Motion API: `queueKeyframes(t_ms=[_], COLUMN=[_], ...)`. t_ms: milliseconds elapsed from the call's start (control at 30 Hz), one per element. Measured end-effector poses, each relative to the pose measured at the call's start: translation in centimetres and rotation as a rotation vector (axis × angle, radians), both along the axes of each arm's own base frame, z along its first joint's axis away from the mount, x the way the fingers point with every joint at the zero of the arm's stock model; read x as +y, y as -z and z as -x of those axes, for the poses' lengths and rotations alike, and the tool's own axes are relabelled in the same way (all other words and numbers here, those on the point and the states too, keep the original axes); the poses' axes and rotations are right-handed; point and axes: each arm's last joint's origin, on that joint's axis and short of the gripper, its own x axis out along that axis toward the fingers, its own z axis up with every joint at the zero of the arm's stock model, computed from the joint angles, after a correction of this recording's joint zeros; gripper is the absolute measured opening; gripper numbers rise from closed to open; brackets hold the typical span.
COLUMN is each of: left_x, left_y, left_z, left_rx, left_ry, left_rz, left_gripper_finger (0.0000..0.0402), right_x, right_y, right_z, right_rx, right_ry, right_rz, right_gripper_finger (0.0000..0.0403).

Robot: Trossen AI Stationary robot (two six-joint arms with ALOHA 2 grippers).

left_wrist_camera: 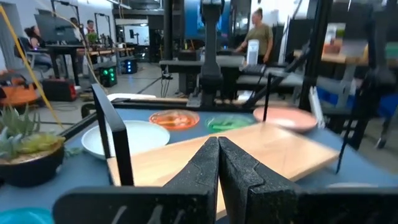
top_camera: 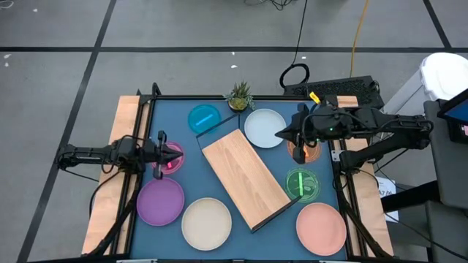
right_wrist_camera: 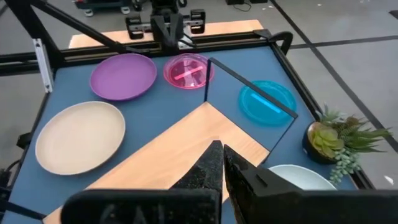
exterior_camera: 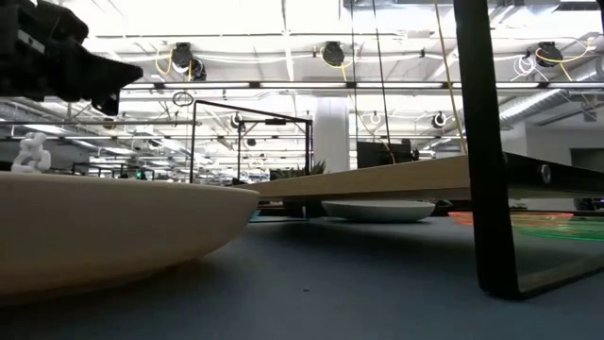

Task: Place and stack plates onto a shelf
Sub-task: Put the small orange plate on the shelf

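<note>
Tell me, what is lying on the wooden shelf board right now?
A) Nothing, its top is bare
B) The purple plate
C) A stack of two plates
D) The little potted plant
A: in the high view the shelf shows only bare wood, while the purple plate, the cream plate and the potted plant all sit on the blue tabletop around it.

A small potted succulent (top_camera: 239, 95) stands at the blue table's (top_camera: 281, 230) far edge.
</note>
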Motion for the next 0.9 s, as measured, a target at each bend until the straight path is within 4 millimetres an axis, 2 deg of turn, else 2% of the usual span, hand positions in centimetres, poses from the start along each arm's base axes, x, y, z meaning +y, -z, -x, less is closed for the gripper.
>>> queueKeyframes(t_ms=[233, 367, 600, 900], left_x=[0.3, 0.3, 0.3, 0.3], left_y=[-1.3, -3.2, -8.1, -16.5], left_z=[0.1, 0.0, -0.5, -2.0], left_rx=[-0.078, -0.076, 0.019, 0.111], left_ry=[-0.083, -0.086, -0.098, -0.122], left_rz=[0.092, 0.095, 0.089, 0.022], left_gripper_finger=[0.0012, 0.0012, 0.0012, 0.0012], right_x=[0.0, 0.0, 0.0, 0.0], right_y=[0.2, 0.4, 0.7, 0.8], right_z=[0.2, 0.3, 0.4, 0.6], right_rx=[0.029, 0.051, 0.082, 0.104], right_ry=[-0.001, -0.001, -0.001, -0.004], right_rz=[0.002, 0.004, 0.006, 0.006], right_gripper_finger=[0.0000, 0.0000, 0.0000, 0.0000])
